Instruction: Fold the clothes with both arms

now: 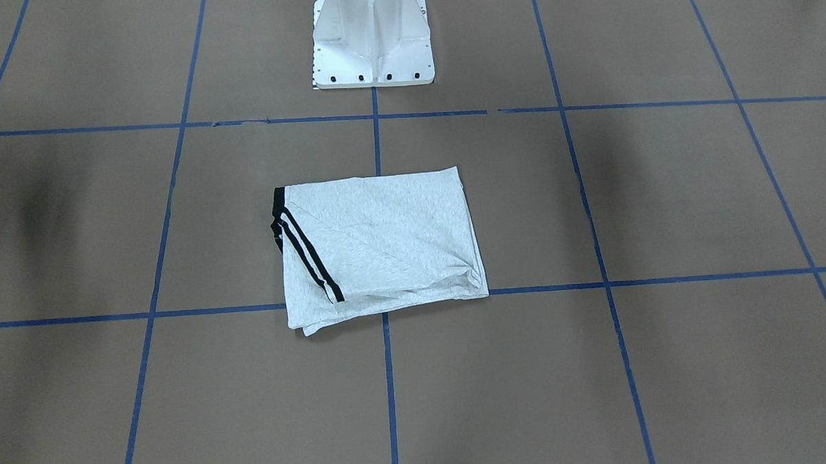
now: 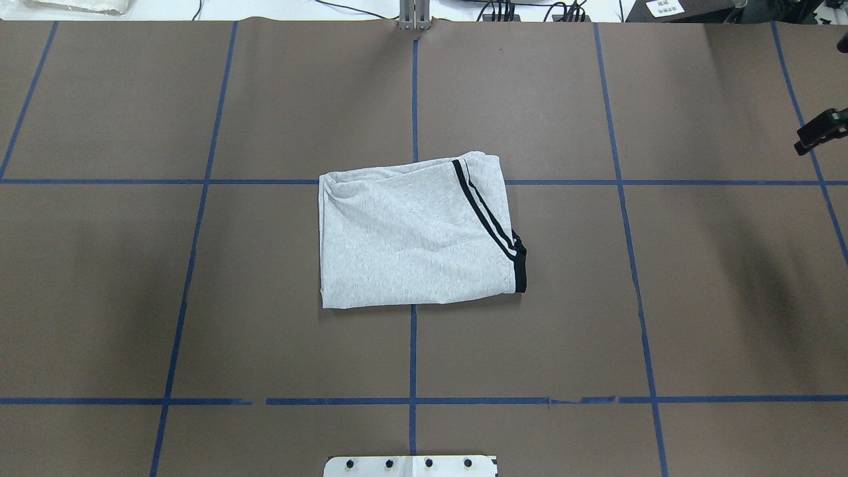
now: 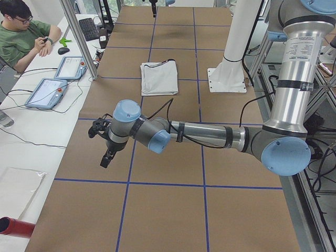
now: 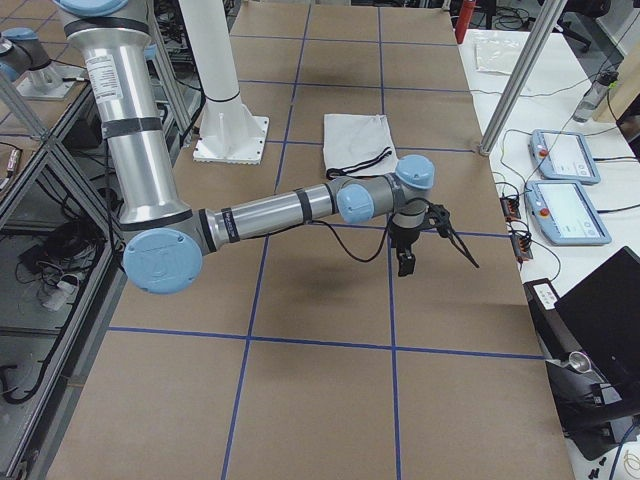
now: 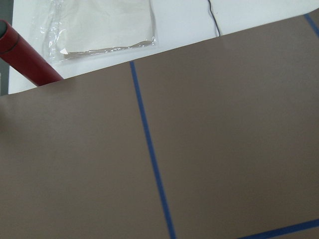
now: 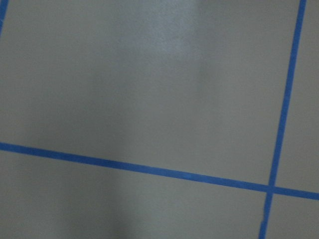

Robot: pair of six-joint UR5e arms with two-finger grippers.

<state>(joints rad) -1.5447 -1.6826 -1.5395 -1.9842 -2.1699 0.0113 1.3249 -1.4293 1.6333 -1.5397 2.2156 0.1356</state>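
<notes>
The light grey T-shirt (image 1: 379,247) lies folded into a rough rectangle at the table's middle, with black double stripes along one side. It also shows in the overhead view (image 2: 411,238) and both side views (image 3: 159,79) (image 4: 358,145). Its front print is hidden. The left arm (image 3: 199,134) reaches out over the table's left end, its gripper (image 3: 100,143) far from the shirt. The right arm (image 4: 270,212) reaches over the right end, its gripper (image 4: 435,260) also far from the shirt. I cannot tell whether either gripper is open or shut. The right wrist view shows only brown table and blue tape; the left also shows the red cylinder, the plastic bag and the white side table.
The white pedestal base (image 1: 372,38) stands behind the shirt. Blue tape lines grid the brown table (image 2: 199,298). A red cylinder (image 5: 25,52) and a plastic bag (image 5: 99,25) lie past the left end. An operator (image 3: 23,34) sits with tablets (image 3: 50,92). A black piece (image 2: 821,129) shows at the overhead's right edge.
</notes>
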